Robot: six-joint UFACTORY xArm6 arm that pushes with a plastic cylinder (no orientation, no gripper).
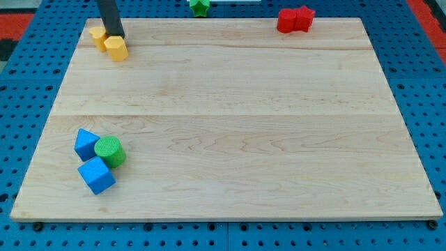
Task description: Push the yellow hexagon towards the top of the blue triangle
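A yellow hexagon (116, 48) lies near the board's top left corner. A second yellow block (97, 35) sits just to its upper left, partly hidden by the rod. My tip (116, 36) stands between the two, touching the top edge of the yellow hexagon. At the bottom left lies a cluster: a blue block (86, 143), which may be the blue triangle, a green cylinder (109, 151) touching it, and a blue cube (96, 175) below them. The yellow hexagon is far above this cluster.
A green block (200, 6) sits at the view's top edge, partly cut off. Two red blocks (295, 19) stand together at the top right. The wooden board (230, 139) rests on a blue pegboard.
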